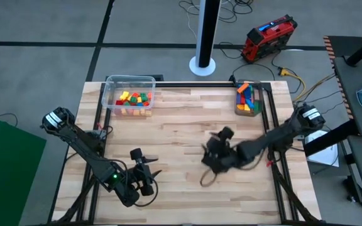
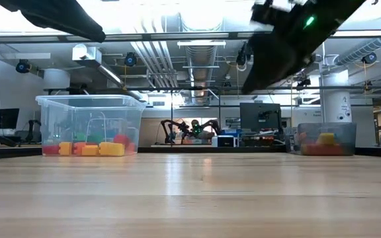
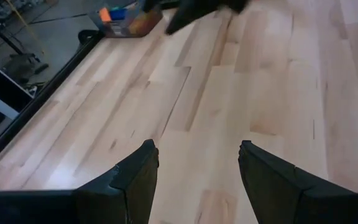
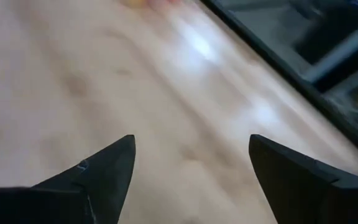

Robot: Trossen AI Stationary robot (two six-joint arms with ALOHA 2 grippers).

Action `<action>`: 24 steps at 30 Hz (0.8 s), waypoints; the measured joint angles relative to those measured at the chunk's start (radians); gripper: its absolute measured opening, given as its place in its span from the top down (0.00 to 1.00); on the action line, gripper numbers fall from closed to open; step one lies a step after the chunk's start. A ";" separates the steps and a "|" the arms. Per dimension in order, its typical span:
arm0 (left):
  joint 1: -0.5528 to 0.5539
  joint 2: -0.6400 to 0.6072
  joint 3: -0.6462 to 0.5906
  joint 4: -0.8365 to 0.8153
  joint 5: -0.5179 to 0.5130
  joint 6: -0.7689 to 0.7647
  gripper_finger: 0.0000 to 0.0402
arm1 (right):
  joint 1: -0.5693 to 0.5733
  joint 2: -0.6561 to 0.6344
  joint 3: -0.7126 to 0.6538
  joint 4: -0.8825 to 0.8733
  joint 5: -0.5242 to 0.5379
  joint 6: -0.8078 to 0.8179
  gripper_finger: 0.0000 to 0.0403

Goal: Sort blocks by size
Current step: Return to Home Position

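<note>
Seemingly unobstructed, blocks point(image 1: 135, 99) fill tub point(image 1: 109, 100), tray point(image 1: 257, 110).

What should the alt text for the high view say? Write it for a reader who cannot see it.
Both arms hover over a bare wooden table, with the left tool and the right tool open and empty. All visible blocks sit at the far edge: a clear tub on the left and a smaller container on the right.

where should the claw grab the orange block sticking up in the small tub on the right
Probably by the raised end of the orange block, coming straight down from above. It lies tilted on top of the pile in the small tub, so that end looks free while the walls block a side approach.
</note>
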 joint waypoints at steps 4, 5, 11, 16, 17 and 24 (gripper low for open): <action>0.002 0.004 -0.001 0.028 0.003 0.028 0.50 | 0.108 0.032 -0.001 0.169 0.020 -0.127 0.25; 0.006 0.009 -0.001 0.043 -0.012 0.063 0.50 | 0.123 0.041 -0.002 0.233 0.012 -0.186 0.25; 0.094 0.023 -0.019 0.429 0.112 0.536 0.50 | 0.069 0.087 -0.046 0.783 -0.517 -0.663 0.28; 0.269 -0.030 -0.167 0.820 0.606 0.913 0.50 | -0.042 0.098 -0.079 0.954 -0.839 -0.850 0.30; 0.312 -0.059 -0.208 0.861 0.641 0.911 0.50 | -0.063 0.088 -0.088 0.950 -0.839 -0.860 0.30; 0.548 -0.415 -0.467 0.928 0.907 0.977 0.50 | -0.197 -0.112 -0.253 1.000 -1.046 -0.968 0.33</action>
